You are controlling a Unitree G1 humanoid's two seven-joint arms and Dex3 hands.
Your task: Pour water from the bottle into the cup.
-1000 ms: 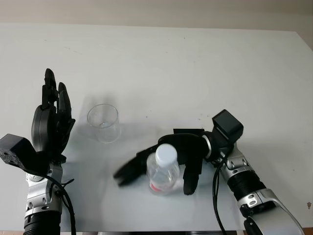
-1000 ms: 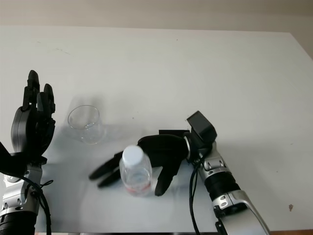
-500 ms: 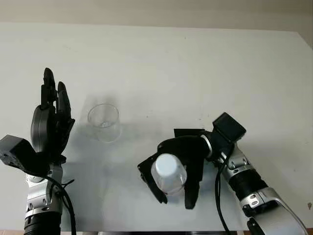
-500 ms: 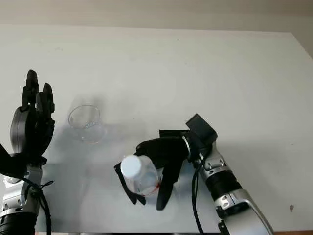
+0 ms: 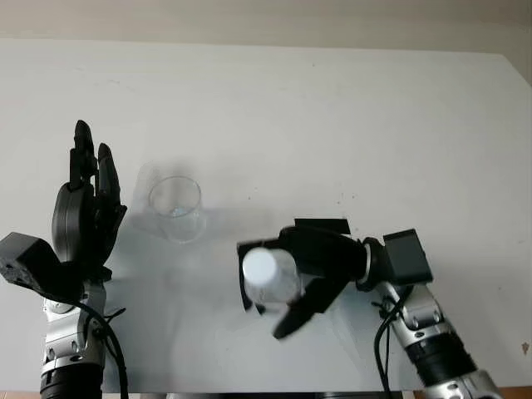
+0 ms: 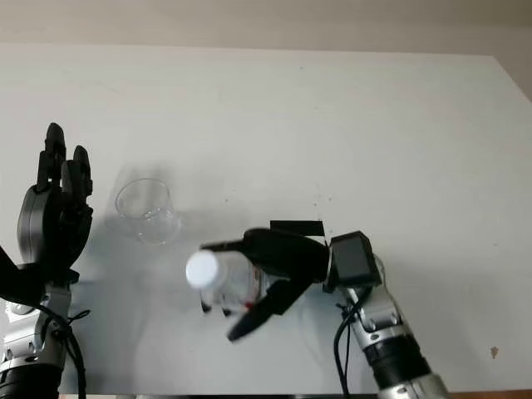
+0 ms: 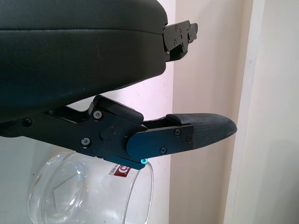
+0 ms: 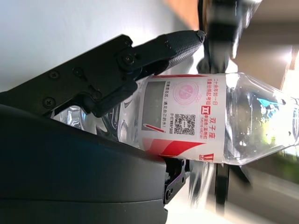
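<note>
The right robot hand [image 5: 287, 278] is clamped round the body of the bottle [image 5: 268, 276], which it carries above the near part of the white counter [image 5: 332, 108], tilted so its white cap [image 5: 259, 267] faces up toward the head camera and leans toward the cup. The clear cup [image 5: 176, 207] stands upright on the counter, apart from the bottle and just beside the left robot hand [image 5: 86, 218], which is open, holds nothing and stands with its fingers pointing away. The plainest risk is that the cap appears to be on: tipping further would then pour nothing. Were it off, water could spill onto the counter, since the mouth is short of the cup's rim. The light cup could also be knocked over if the bottle swings in low. How firmly the fingers [image 8: 140, 56] grip is hard to judge, as the palm hides much of the label [image 8: 187, 116]; the water level is unclear, but the cup looks empty.
</note>
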